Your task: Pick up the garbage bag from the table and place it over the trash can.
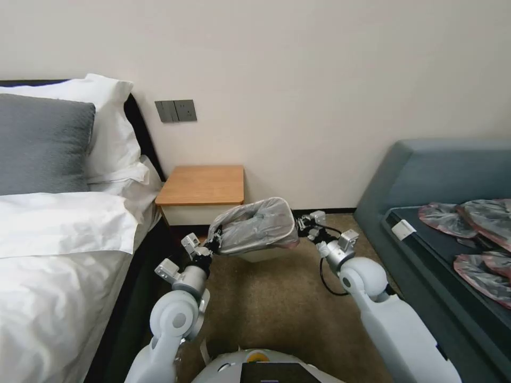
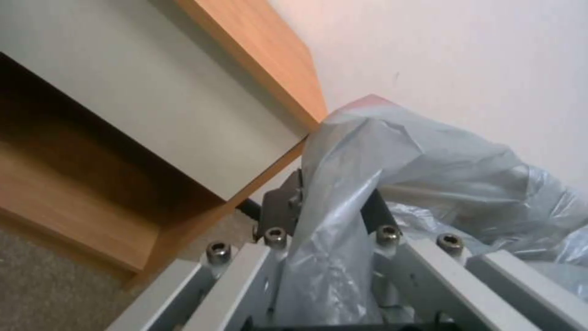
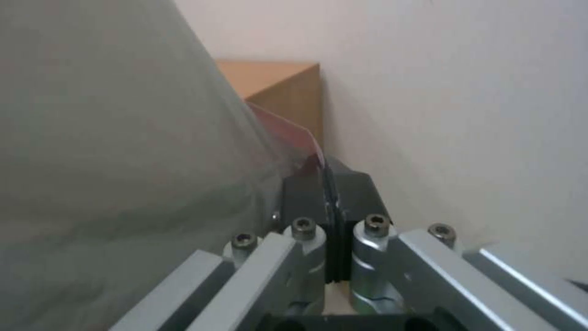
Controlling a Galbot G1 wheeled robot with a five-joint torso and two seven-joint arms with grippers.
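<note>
Stretching between the two grippers, the garbage bag (image 1: pixel 255 223) is held open over the trash can (image 1: pixel 266 254), which is held tilted off the carpet (image 1: pixel 277 308) in front and to the right of the nightstand (image 1: pixel 202 185), whose top carries nothing. The left gripper (image 1: pixel 212 246) is placed at the left side of the bag; in the left wrist view its fingers (image 2: pixel 283 202) are seen pinched on gathered grey film (image 2: pixel 343 216), with the nightstand's white drawer front (image 2: pixel 153 105) close beside. The right gripper (image 1: pixel 302 223) is placed at the opposite side; in the right wrist view its black pads (image 3: pixel 306 193) are pressed together on the pinkish-red rim (image 3: pixel 288 131). Holding at opposite edges is judged to serve a purpose: the mouth is kept spread to the bin's width so that it can be drawn down around the rolled rim. The bag's body is seen billowed above the bin, and only a pale strip of the bin wall shows beneath it; whether the rim has already been seated over the bin's edge cannot be settled, as the film hides that edge. The placement step is judged to be well advanced. Several similar bags (image 1: pixel 468 218) lie apart on the upholstered bench (image 1: pixel 426 175) at the right and are not involved.
</note>
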